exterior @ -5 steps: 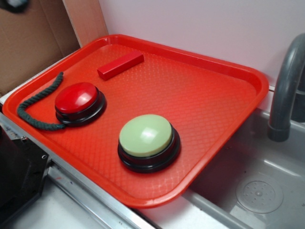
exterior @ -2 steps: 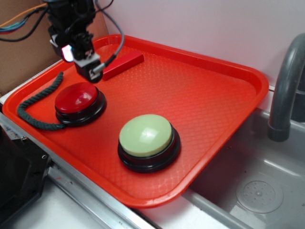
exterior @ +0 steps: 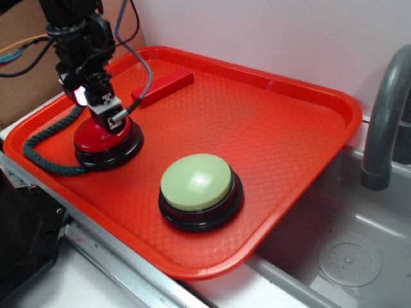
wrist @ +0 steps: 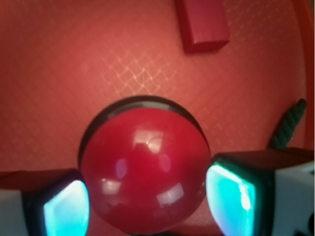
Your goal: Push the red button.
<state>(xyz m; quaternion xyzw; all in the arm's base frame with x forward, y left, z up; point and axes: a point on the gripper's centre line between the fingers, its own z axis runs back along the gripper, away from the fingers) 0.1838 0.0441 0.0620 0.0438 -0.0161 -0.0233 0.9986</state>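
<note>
So the red button [exterior: 96, 138] sits on the left part of the red tray [exterior: 302, 147], dome facing straight up. It's round, so there's no real long axis to speak of. Its black base rests flat on the tray's textured floor.

The hand [exterior: 110, 119] is right on top of it in the outside view, coming down from the upper left with its cables trailing behind. From the wrist camera the red button [wrist: 142, 172] fills the middle of the shot, and the two fingers [wrist: 231, 194] stand one on each side of the dome, spread wide with the button between them, so the hand is open and not gripping anything. Whether the tips actually touch the dome, hard to say from either view.

What's in the tray: two dome buttons, one red and one pale green button [exterior: 197, 183], also on a black base, sitting nearer the front middle and well apart from the red one. One flat red block [exterior: 162, 88] lies toward the back edge, its long side running diagonally. One dark green rope [exterior: 46, 151] curls along the left side, with one end just beside the red button's base.

The tray rests on a bench, its right corner hanging over a grey sink [exterior: 359, 256], and a grey faucet [exterior: 385, 115] rises at the right.
</note>
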